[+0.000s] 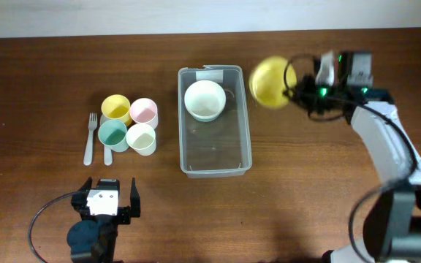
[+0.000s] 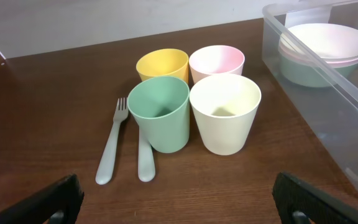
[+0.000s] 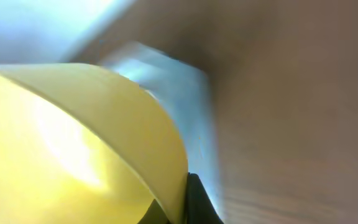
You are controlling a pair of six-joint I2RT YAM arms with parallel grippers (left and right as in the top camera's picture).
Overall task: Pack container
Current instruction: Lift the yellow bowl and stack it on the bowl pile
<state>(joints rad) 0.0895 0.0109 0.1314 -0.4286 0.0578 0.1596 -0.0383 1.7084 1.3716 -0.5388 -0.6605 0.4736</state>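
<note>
The clear rectangular container (image 1: 215, 159) lies mid-table with stacked bowls (image 1: 205, 99) at its far end; it also shows in the left wrist view (image 2: 328, 81) and, blurred, in the right wrist view (image 3: 185, 118). My right gripper (image 1: 292, 90) is shut on the rim of a yellow bowl (image 1: 269, 82), tilted in the air just right of the container's far end. The yellow bowl covers the left part of the right wrist view (image 3: 73, 143). My left gripper (image 1: 108, 203) is open and empty near the front edge, facing four cups (image 2: 191, 99).
The yellow (image 1: 115, 107), pink (image 1: 144, 111), green (image 1: 112, 134) and cream (image 1: 142, 138) cups stand left of the container. A pale fork (image 1: 90, 139) and a spoon (image 1: 108, 153) lie beside them.
</note>
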